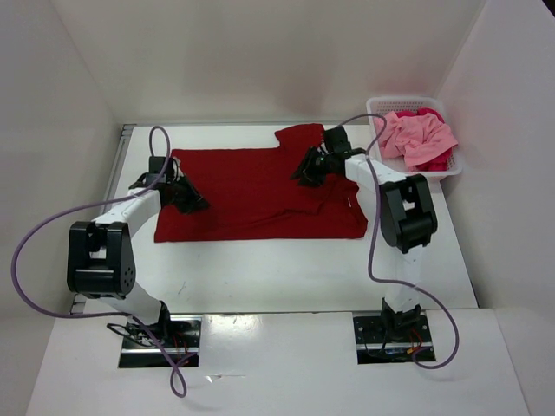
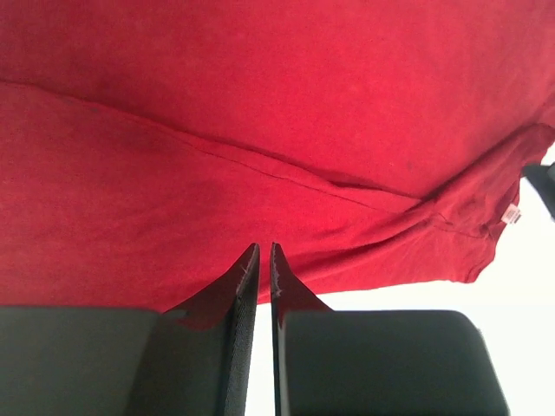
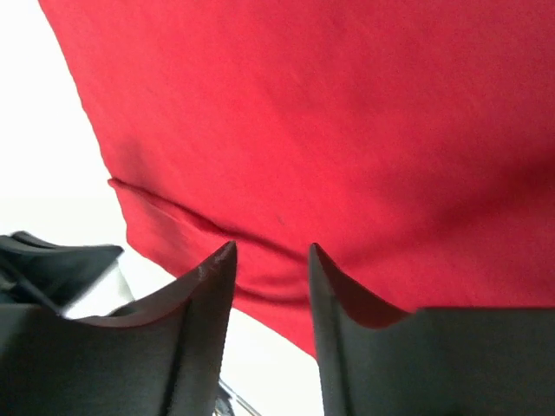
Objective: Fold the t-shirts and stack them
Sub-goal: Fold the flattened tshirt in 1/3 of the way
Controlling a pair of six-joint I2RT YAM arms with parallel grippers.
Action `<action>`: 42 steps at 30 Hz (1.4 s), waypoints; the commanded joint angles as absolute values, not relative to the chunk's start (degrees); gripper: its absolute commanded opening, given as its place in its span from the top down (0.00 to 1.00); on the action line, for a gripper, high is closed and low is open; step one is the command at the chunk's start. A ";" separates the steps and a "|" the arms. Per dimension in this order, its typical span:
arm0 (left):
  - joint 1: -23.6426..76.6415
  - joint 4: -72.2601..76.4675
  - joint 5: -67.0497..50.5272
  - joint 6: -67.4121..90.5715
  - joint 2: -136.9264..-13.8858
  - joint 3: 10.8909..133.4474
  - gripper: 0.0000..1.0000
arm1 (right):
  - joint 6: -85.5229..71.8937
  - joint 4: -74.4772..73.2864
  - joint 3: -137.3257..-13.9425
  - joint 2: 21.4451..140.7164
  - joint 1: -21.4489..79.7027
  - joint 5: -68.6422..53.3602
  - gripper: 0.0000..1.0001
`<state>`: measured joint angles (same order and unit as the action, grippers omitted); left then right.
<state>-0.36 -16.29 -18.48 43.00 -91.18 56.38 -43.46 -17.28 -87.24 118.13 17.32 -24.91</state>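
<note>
Low over the dark red shirt (image 1: pixel 260 195), the left gripper (image 2: pixel 264 248) is shut on nothing, the right gripper (image 3: pixel 270 250) gapes.

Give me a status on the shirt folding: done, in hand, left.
Done: the dark red t-shirt's near side is folded in; nothing is stacked. In hand: the dark red t-shirt lies partly folded on the table. The left gripper is shut on nothing over its left side, and the right gripper is part-open over its right side. Left: folding it the rest of the way, then the light pink t-shirt and magenta t-shirt, both heaped in the white basket.
</note>
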 commanded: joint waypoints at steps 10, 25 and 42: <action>2.02 -16.61 -16.79 39.82 -87.98 53.53 0.84 | -38.67 -18.99 -63.29 97.65 17.67 -6.42 0.68; 2.02 -16.61 -17.84 39.29 -89.03 53.53 0.84 | -38.15 -16.52 -65.82 106.16 17.67 -9.23 0.58; 2.02 -15.56 -18.37 39.81 -90.09 53.00 0.84 | -37.62 -18.19 -72.85 110.12 17.67 -14.58 0.92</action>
<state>2.11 -16.67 -17.26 40.58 -89.86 53.21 -38.46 -18.59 -68.69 108.73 17.39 -12.36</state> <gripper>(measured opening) 0.154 0.093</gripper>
